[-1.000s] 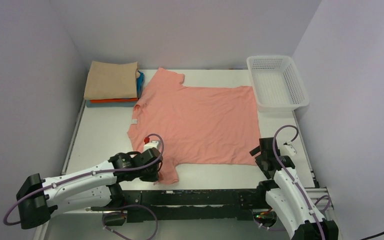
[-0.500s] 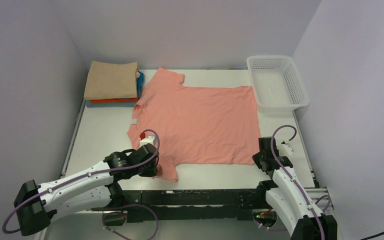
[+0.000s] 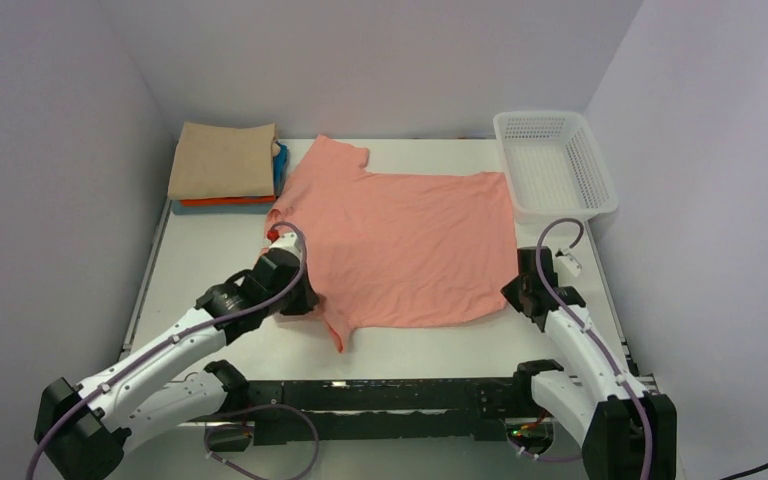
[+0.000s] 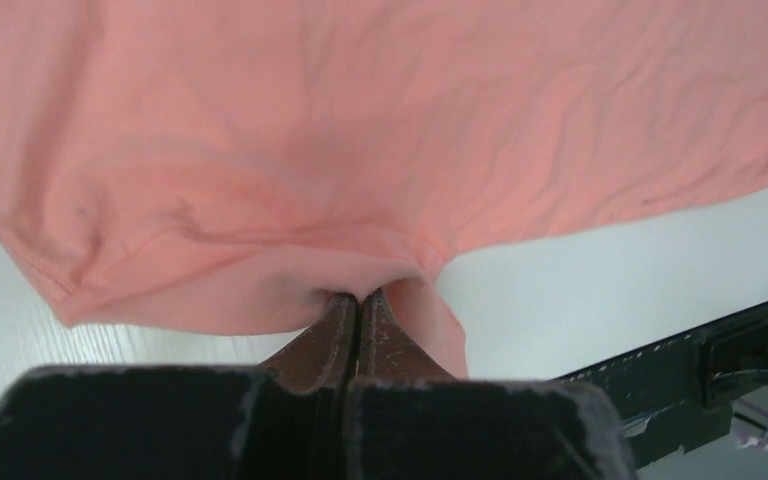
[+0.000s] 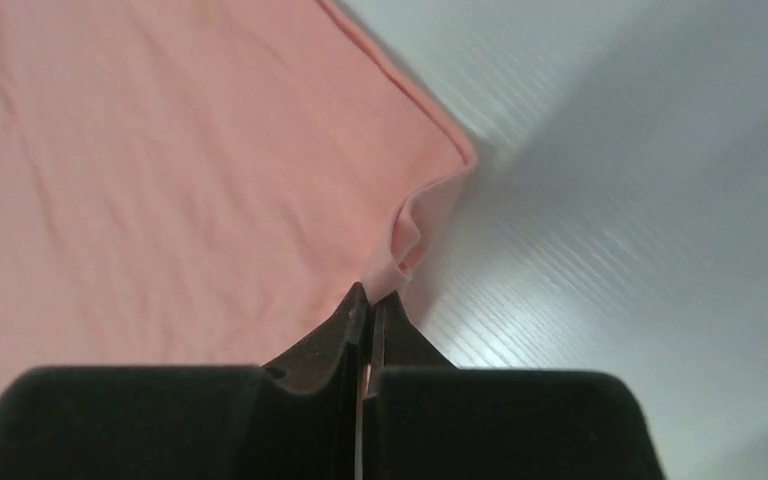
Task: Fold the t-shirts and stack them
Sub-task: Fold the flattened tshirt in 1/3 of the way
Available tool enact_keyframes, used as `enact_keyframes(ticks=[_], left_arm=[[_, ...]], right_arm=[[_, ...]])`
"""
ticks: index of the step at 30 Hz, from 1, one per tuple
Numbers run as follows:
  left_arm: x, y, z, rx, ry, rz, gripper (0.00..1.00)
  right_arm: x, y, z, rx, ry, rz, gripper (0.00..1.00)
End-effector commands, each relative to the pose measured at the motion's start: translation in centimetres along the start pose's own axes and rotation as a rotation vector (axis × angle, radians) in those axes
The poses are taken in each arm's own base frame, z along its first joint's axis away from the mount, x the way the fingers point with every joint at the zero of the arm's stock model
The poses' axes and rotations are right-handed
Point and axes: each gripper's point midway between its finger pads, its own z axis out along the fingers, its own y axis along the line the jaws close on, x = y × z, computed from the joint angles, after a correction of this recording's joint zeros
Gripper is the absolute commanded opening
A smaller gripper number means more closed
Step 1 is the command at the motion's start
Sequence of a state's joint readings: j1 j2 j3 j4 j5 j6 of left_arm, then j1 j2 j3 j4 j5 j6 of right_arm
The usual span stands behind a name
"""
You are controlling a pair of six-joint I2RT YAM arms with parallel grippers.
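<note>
A salmon-pink t-shirt (image 3: 400, 240) lies spread on the white table, neck to the left. My left gripper (image 3: 305, 300) is shut on its near sleeve, cloth bunched between the fingertips (image 4: 360, 300), and the sleeve's loose end (image 3: 338, 335) hangs towards the front. My right gripper (image 3: 512, 295) is shut on the shirt's near hem corner (image 5: 400, 260), which is lifted and puckered. Folded t-shirts (image 3: 222, 165) are stacked at the back left: tan on top, orange-red and blue edges below.
A white mesh basket (image 3: 555, 165) stands at the back right with nothing in it. Bare table (image 3: 190, 250) lies left of the shirt. The black base rail (image 3: 400, 395) runs along the near edge.
My right gripper has shut on the hem corner and pulled it slightly back. My left gripper has carried the sleeve away from the front edge, towards the shirt's middle.
</note>
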State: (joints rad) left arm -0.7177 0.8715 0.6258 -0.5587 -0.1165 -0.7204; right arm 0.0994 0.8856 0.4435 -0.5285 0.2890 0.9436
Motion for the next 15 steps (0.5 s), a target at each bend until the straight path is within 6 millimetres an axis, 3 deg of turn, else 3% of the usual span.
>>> enact_keyframes(ticks=[1,15], left_arm=[[-5.5,-2.4,-0.2,0.086,-0.136,0.013,0.0],[-14.4,-0.1,3.2,0.002,-0.193,-0.059,0.0]], right_arm=[[-3.5,4.4,-0.5,-0.105,-0.074,-0.015,0.0],[-9.6,9.1,0.1,-0.125,-0.194,-0.038,0.0]])
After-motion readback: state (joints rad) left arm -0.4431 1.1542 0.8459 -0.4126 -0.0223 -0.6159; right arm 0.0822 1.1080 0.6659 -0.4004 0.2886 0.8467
